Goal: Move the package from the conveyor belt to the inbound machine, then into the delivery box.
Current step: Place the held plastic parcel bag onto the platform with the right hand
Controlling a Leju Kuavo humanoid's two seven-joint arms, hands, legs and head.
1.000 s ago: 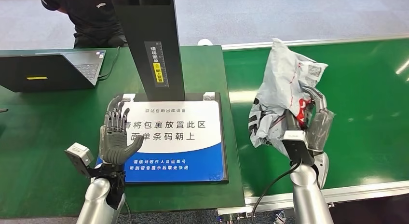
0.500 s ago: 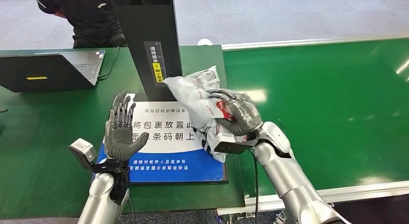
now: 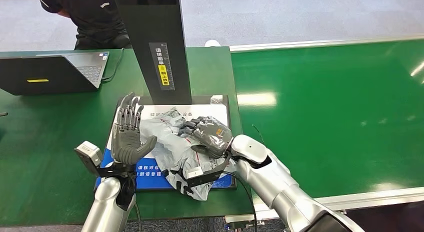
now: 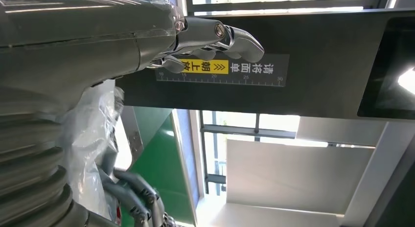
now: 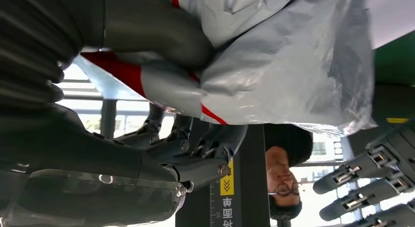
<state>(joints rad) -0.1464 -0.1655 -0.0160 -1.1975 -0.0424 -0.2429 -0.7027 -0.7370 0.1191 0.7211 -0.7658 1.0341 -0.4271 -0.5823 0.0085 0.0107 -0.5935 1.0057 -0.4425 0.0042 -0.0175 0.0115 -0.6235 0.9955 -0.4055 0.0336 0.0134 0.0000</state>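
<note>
The grey plastic package (image 3: 170, 144) with red print lies crumpled on the inbound machine's white and blue pad (image 3: 222, 179), below its black post (image 3: 155, 42). My right hand (image 3: 207, 134) rests open on the package, palm down; the right wrist view shows the thumb pressed into the grey bag (image 5: 274, 56). My left hand (image 3: 129, 137) stands upright and open at the pad's left edge, palm toward the package, fingers spread, a little apart from it. The left wrist view shows the left hand's fingers (image 4: 215, 36) in front of the post and the package (image 4: 93, 139) beside the hand.
The green conveyor belt (image 3: 340, 107) runs along the right. An open laptop (image 3: 52, 72) sits at the back left of the green table (image 3: 40, 142). A person in dark clothes (image 3: 92, 17) stands behind the table.
My right arm swung left from the belt and lowered the package onto the machine's pad. My left hand rose slightly beside the pad.
</note>
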